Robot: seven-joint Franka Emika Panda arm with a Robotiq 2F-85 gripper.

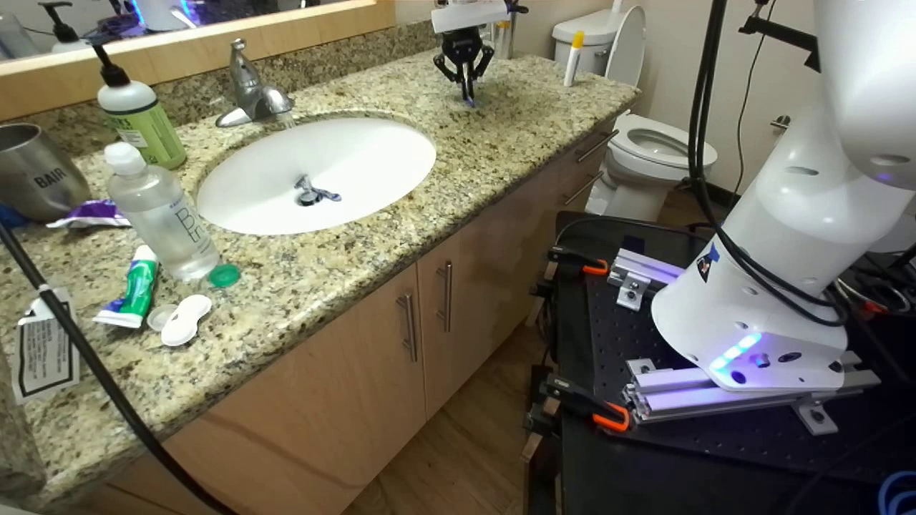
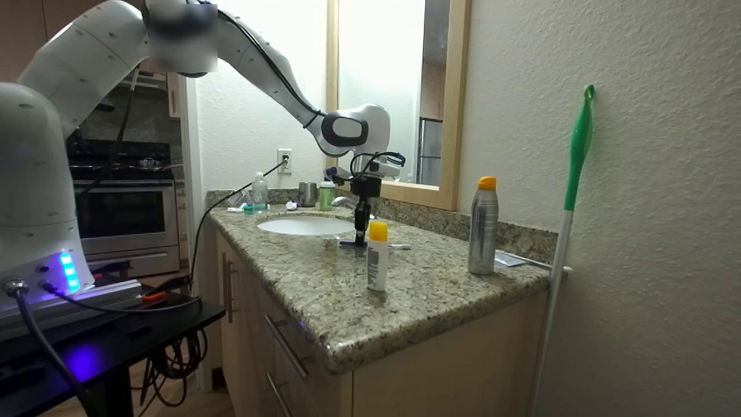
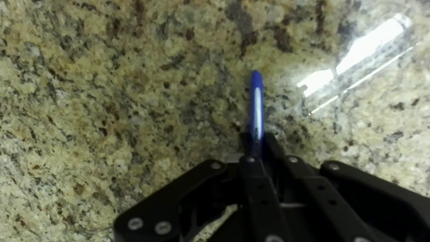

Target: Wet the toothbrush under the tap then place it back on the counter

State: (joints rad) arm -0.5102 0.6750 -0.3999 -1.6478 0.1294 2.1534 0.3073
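One toothbrush (image 3: 257, 111) between two fingers (image 3: 276, 149)

Near a shiny metal cup (image 1: 44, 172), a green soap bottle (image 1: 149, 132). Just beside a little green lid (image 1: 224, 275), a see-through bottle (image 1: 164, 222). In an exterior view, a tall silver can (image 2: 484, 231) and a green-handled stick (image 2: 580, 145) tilted by the wall (image 2: 666, 202).

In an exterior view we look down from above the basin (image 1: 386, 164) end of the surface (image 1: 501, 136), lengthwise toward the toilet (image 1: 655, 157). In an exterior view we look from low beyond the toilet end, back toward the oven (image 2: 127, 214); both take in basin, surface and gripper (image 1: 469, 99). The wrist view, close above, faces down past the gripper onto the surface.
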